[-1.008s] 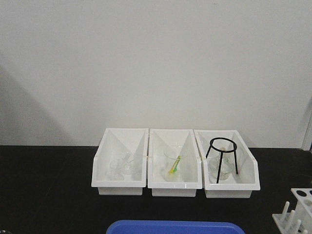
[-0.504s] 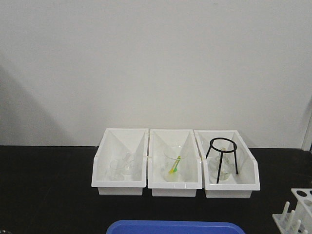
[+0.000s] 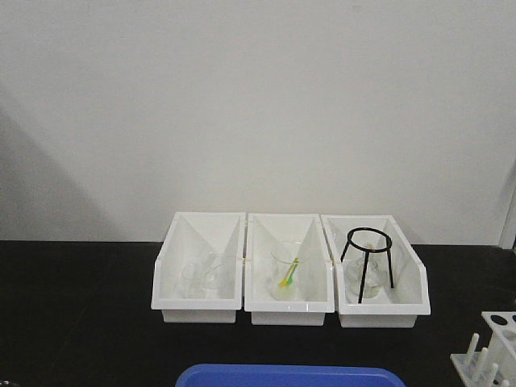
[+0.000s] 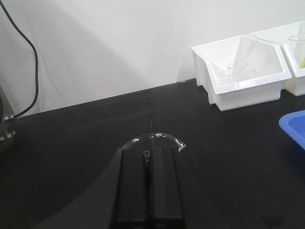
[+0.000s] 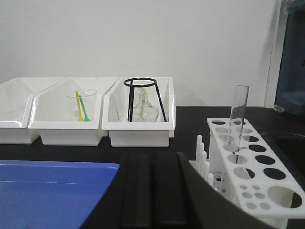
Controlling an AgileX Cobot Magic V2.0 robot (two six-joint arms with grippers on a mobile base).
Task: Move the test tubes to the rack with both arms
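While the two arms sit low over the black table (image 4: 71,157), each wrist camera shows its own pincer nearest the lens. The left gripper (image 4: 150,191) has its dark fingers pressed together with nothing visibly between them, so it reads as clenched and empty; a curved clear glass rim (image 4: 155,137) lies just past its tip, but what it belongs to cannot be told. The right gripper (image 5: 152,191) looks the same, fingers side by side and gripping nothing.

Just beside the right gripper stands the white rack (image 5: 259,181), with pegs along its near side and rows of round holes in its top plate. One test tube (image 5: 237,117) stands upright in a hole of the rack, so at least one transfer looks finished. The other holes in view are empty.

A blue tray (image 5: 52,191) lies in front, between the two arms; its inside is mostly out of view, so I cannot tell whether more tubes wait there.

Farther back, three white bins (image 3: 201,310) stand in a row against the wall. The left one holds some clear glassware, the middle one a beaker (image 3: 286,274) with a green and yellow stick, the right one a black tripod (image 3: 368,262) over a small flask.

My guess is the job is at an early stage, one tube placed and many holes left.
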